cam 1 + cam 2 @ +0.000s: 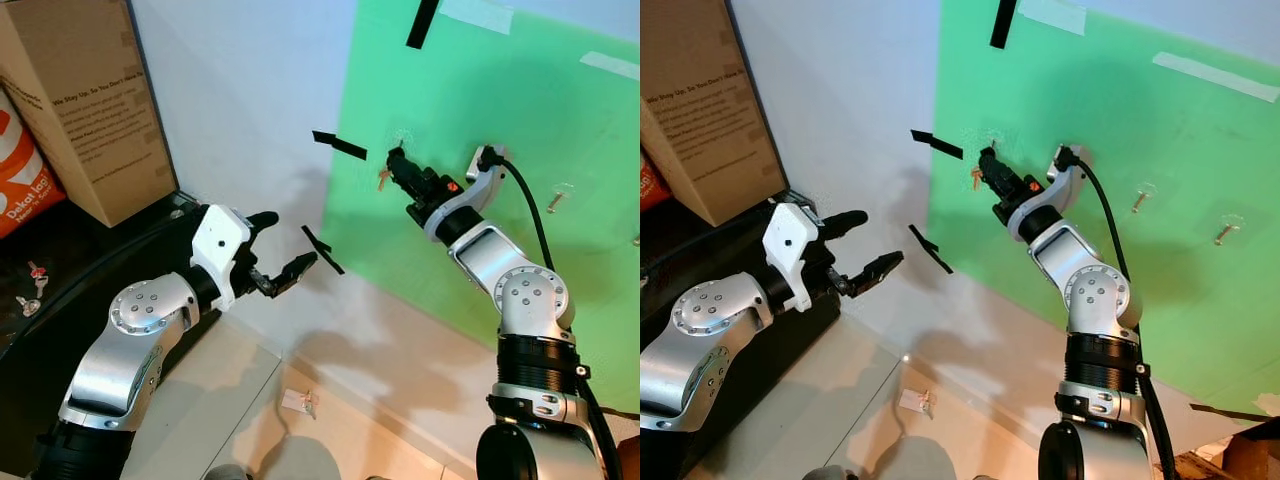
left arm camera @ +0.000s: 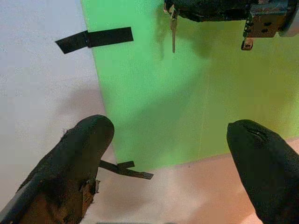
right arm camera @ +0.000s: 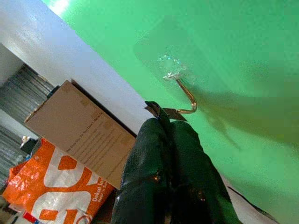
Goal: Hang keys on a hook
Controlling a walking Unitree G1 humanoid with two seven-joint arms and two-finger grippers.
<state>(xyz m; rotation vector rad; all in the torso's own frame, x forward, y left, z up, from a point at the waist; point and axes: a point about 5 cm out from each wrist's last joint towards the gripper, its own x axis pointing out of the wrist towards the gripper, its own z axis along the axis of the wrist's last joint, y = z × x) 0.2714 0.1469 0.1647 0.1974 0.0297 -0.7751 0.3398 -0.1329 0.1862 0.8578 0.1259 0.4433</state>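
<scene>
A clear stick-on hook (image 3: pixel 186 95) with a brass-coloured prong sits on the green board (image 1: pixel 470 90). My right gripper (image 1: pixel 398 160) is raised against the board, its tips just beside that hook. It is shut on the keys: a metal ring (image 3: pixel 161 111) pokes out between the fingertips, and one key (image 2: pixel 173 32) dangles below them. The ring lies close to the prong's end; whether it touches is unclear. My left gripper (image 1: pixel 285 242) hovers open and empty, lower and to the left, in front of the white wall.
Two more hooks (image 1: pixel 1140 198) (image 1: pixel 1225 233) are fixed further right on the board. Black tape strips (image 1: pixel 338 145) mark the board's edge. A cardboard box (image 1: pixel 90 110) and an orange bag (image 1: pixel 25 180) stand on a dark surface at left. A small item (image 1: pixel 300 402) lies on the floor.
</scene>
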